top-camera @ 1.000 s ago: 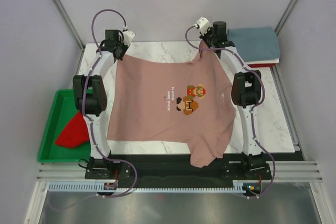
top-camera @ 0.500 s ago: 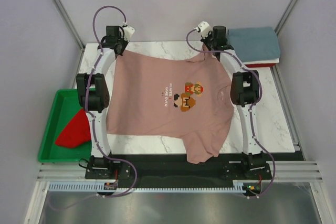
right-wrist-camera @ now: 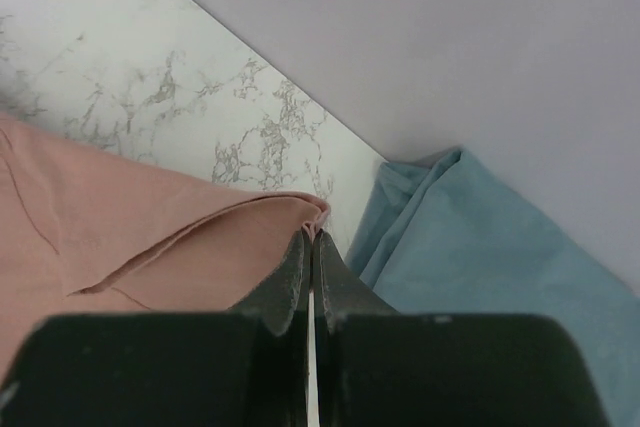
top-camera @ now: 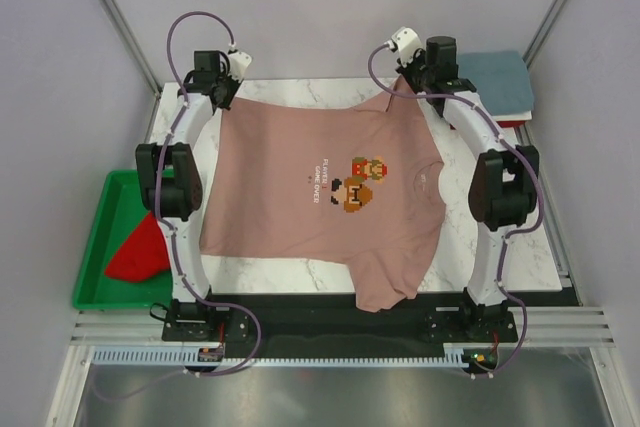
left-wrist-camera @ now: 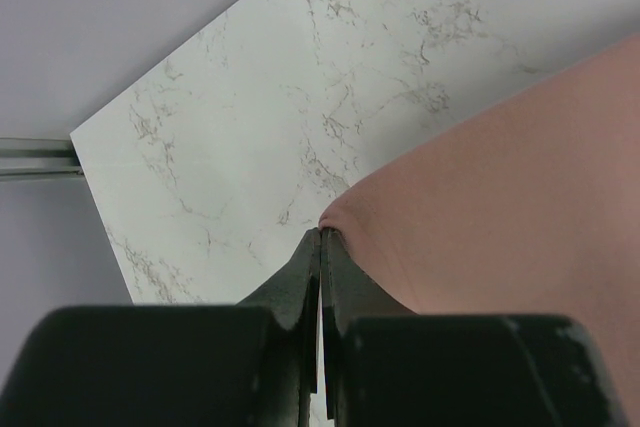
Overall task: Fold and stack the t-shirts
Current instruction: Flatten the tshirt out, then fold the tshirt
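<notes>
Spreading the dusty-pink t-shirt (top-camera: 320, 197) across the desk (top-camera: 520, 237): left end effector (left-wrist-camera: 320, 237) and right end effector (right-wrist-camera: 311, 237) each pinched shut on a far corner, near sleeve overhanging the front edge, so tension evenly, lay flat, then release.

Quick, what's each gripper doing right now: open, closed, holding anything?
Left gripper: shut on the pink t-shirt, pinching its far edge.
Right gripper: shut on the same shirt's far edge.
</notes>
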Action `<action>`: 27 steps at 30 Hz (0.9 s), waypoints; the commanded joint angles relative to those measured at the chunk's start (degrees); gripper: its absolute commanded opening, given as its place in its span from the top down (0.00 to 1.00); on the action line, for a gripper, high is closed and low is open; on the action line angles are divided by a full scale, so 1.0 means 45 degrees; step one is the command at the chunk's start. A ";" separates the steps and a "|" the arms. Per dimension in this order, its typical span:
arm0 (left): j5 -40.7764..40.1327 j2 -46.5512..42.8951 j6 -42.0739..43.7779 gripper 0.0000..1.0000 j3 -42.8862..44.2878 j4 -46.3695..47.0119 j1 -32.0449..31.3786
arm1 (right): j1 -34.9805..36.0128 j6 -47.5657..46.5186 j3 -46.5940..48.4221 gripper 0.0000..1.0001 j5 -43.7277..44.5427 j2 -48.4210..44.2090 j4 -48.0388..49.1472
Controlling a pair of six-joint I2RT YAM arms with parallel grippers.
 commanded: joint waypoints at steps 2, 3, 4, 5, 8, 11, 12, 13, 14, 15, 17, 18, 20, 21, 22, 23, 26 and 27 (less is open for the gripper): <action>0.0546 -0.1313 -0.0569 0.98 -0.0559 0.0259 0.0322 | 0.0004 0.0348 -0.1352 1.00 -0.0395 -0.1722 -0.0522; 0.0643 -0.1449 -0.0589 0.98 -0.0638 0.0259 0.0323 | 0.0004 0.0368 -0.1819 1.00 -0.0414 -0.2111 -0.0658; 0.0683 -0.1547 -0.0628 0.98 -0.0736 0.0240 0.0323 | 0.0004 0.0388 -0.2036 1.00 -0.0434 -0.2289 -0.0717; 0.0818 -0.1626 -0.0648 0.98 -0.0930 0.0259 0.0323 | -0.0016 0.0388 -0.2290 1.00 -0.0473 -0.2484 -0.0757; 0.1151 -0.2016 -0.0706 0.98 -0.1398 0.0259 0.0690 | 0.0004 0.0388 -0.3149 1.00 -0.0434 -0.3187 -0.0874; 0.1385 -0.2446 -0.0921 0.98 -0.1945 0.0318 0.0772 | 0.0003 0.0407 -0.3931 1.00 -0.0395 -0.3910 -0.1010; 0.1425 -0.2563 -0.0960 0.98 -0.2102 0.0376 0.0791 | -0.0016 0.0427 -0.4261 1.00 -0.0395 -0.4260 -0.1069; 0.1483 -0.2757 -0.0999 0.98 -0.2278 0.0415 0.0850 | -0.0016 0.0485 -0.4419 1.00 -0.0395 -0.4437 -0.1108; 0.1503 -0.2875 -0.1077 0.98 -0.2589 0.0416 0.0870 | -0.0016 0.0543 -0.4595 1.00 -0.0414 -0.4632 -0.1147; 0.1561 -0.2973 -0.1097 0.98 -0.2747 0.0532 0.0908 | -0.0016 0.0621 -0.4887 1.00 -0.0453 -0.4963 -0.1264; 0.1659 -0.3265 -0.1078 0.98 -0.3196 0.0611 0.1006 | 0.0004 0.0797 -0.5162 1.00 -0.0492 -0.5316 -0.1401; 0.1718 -0.3383 -0.1097 0.98 -0.3352 0.0630 0.1026 | -0.0016 0.0856 -0.5434 1.00 -0.0512 -0.5685 -0.1556; 0.1835 -0.3636 -0.1078 0.98 -0.3761 0.0708 0.1084 | 0.0003 0.1050 -0.5689 1.00 -0.0629 -0.6019 -0.1713; 0.1874 -0.3716 -0.1058 0.98 -0.3880 0.0709 0.1104 | 0.0004 0.1090 -0.5961 1.00 -0.0726 -0.6369 -0.1888; 0.1932 -0.3774 -0.1058 0.98 -0.4113 0.0728 0.1123 | -0.0016 0.1188 -0.6119 1.00 -0.0766 -0.6566 -0.1967; 0.1933 -0.3968 -0.1058 0.98 -0.4251 0.0728 0.1143 | 0.0003 0.1227 -0.6449 1.00 -0.0805 -0.6935 -0.2084; 0.1992 -0.4223 -0.1077 0.98 -0.4739 0.0845 0.1221 | 0.0023 0.1423 -0.7113 1.00 -0.0922 -0.7639 -0.2318; 0.2011 -0.4417 -0.1078 0.98 -0.4856 0.0826 0.1241 | 0.0042 0.1481 -0.7290 1.00 -0.0980 -0.7816 -0.2397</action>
